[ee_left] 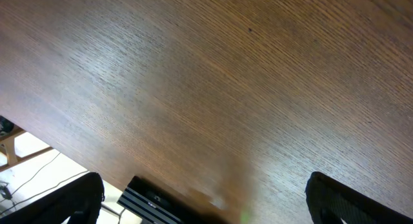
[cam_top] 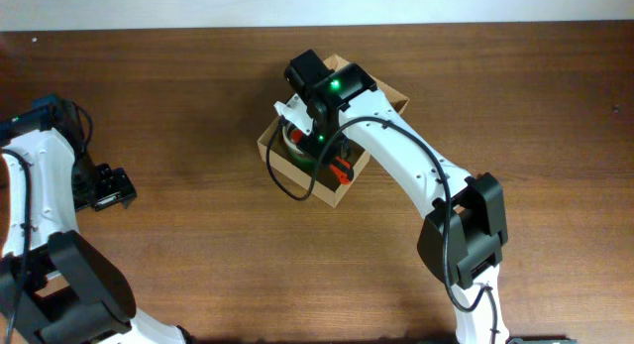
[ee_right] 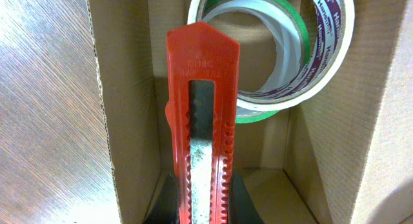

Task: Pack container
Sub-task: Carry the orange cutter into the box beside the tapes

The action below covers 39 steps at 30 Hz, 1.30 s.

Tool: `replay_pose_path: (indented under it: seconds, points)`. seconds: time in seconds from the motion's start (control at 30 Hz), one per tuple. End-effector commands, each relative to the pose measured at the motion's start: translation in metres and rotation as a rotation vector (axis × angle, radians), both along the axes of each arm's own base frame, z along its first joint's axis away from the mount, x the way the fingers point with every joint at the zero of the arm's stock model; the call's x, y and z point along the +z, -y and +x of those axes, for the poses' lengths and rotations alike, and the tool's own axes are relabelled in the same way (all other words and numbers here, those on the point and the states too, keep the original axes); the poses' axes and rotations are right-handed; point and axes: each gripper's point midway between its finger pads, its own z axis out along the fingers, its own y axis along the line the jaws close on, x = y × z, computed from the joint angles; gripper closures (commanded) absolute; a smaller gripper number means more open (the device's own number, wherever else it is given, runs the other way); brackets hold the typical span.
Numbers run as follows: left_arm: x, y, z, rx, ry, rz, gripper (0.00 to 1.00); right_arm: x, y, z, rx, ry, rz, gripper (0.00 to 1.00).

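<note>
The tan cardboard container (cam_top: 274, 136) stands open at the table's middle back. My right gripper (cam_top: 339, 169) is over its near corner, shut on a red box cutter (ee_right: 202, 121) that is held level above the box's floor. Inside lie a green tape roll (ee_right: 290, 20) and a white printed tape roll (ee_right: 322, 62), just beyond the cutter's tip. My left gripper (cam_top: 107, 188) is open and empty at the far left, over bare wood (ee_left: 206, 88).
The table's left edge and a black bar (ee_left: 161, 201) below it show in the left wrist view. A black cable (cam_top: 280, 180) loops from the right wrist beside the box's front left wall.
</note>
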Motion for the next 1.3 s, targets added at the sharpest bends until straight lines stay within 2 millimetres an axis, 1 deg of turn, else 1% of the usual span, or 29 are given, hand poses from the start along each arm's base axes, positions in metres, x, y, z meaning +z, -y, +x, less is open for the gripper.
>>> replay_pose_path:
  seconds: [0.0,0.07,0.1,0.17,0.27,0.33,0.4,0.47,0.6,0.7,0.87,0.93,1.1,1.27]
  points:
    - [0.001,0.0,-0.001,-0.008,0.003,-0.004,0.0,0.007,-0.011,-0.003,0.022,0.0,0.034,0.96]
    - [0.001,0.0,-0.001,-0.008,0.003,-0.004,0.0,0.017,-0.013,-0.002,0.025,0.004,0.05,0.96]
    - [0.001,0.0,-0.001,-0.008,0.003,-0.004,0.0,0.026,-0.014,-0.002,0.025,0.012,0.059,0.96]
    - [0.001,0.0,-0.001,-0.008,0.003,-0.004,0.0,0.046,-0.017,0.001,0.024,0.04,0.079,0.96]
    - [0.001,0.0,-0.001,-0.008,0.003,-0.004,0.0,0.078,-0.024,0.011,0.009,0.107,0.13,0.97]
    - [0.001,0.0,-0.001,-0.008,0.003,-0.004,0.0,0.088,-0.028,0.015,0.008,0.135,0.15,0.96]
    - [0.001,0.0,-0.001,-0.008,0.003,-0.004,0.0,0.088,-0.031,0.015,0.014,0.142,0.156,0.96]
    - [0.001,0.0,-0.001,-0.008,0.003,-0.004,0.0,0.082,-0.037,0.015,0.024,0.14,0.154,0.96]
    - [0.001,0.0,-0.001,-0.008,0.003,-0.004,0.0,0.066,-0.048,0.025,0.031,0.152,0.155,0.97]
    - [0.001,0.0,-0.001,-0.008,0.003,-0.004,0.0,0.052,-0.052,0.03,0.032,0.144,0.149,0.97]
    - [0.001,0.0,-0.001,-0.008,0.003,-0.004,0.0,0.019,-0.049,0.029,0.027,0.074,0.099,0.97]
    - [0.001,0.0,-0.001,-0.008,0.003,-0.004,0.0,0.011,-0.048,0.027,0.027,0.056,0.087,0.97]
    - [0.001,0.0,-0.001,-0.008,0.003,-0.004,0.0,-0.003,-0.045,0.021,0.027,0.018,0.068,0.96]
    - [0.001,0.0,-0.001,-0.008,0.003,-0.004,0.0,-0.021,-0.038,0.01,0.023,-0.034,0.037,0.96]
